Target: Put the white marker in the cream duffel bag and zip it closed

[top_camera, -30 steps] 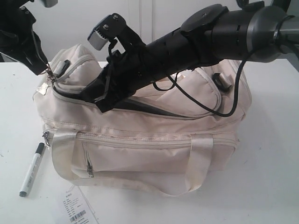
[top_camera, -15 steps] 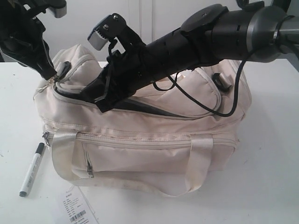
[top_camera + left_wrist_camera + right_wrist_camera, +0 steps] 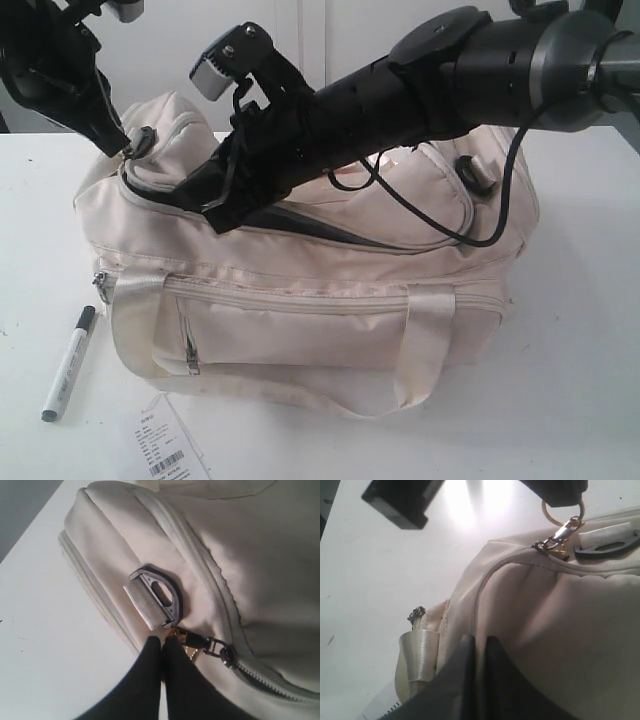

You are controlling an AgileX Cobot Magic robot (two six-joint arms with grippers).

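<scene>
The cream duffel bag [image 3: 330, 330] stands in the middle of the table, its top zipper gaping over dark lining [image 3: 305, 225]. My left gripper [image 3: 122, 148] [image 3: 162, 641] is shut on the gold zipper pull [image 3: 196, 643] at the bag's left end, beside a black buckle [image 3: 161, 594]. Reaching across the top, my right gripper [image 3: 215, 218] [image 3: 479, 641] is shut on a fold of the bag's fabric [image 3: 555, 630] by the opening. The white marker [image 3: 68, 362] lies on the table at the bag's front left, away from both grippers.
A white paper tag with a barcode [image 3: 165, 445] lies at the table's front edge below the bag. The right arm's black cable [image 3: 470, 235] drapes over the bag top. Looped strap handles [image 3: 420, 350] hang down the front. White tabletop [image 3: 580, 330] surrounds the bag.
My left gripper has pulled the zipper pull up and slightly right, lifting the bag's left end. The right gripper rose a little with its fold. The marker has not moved.
</scene>
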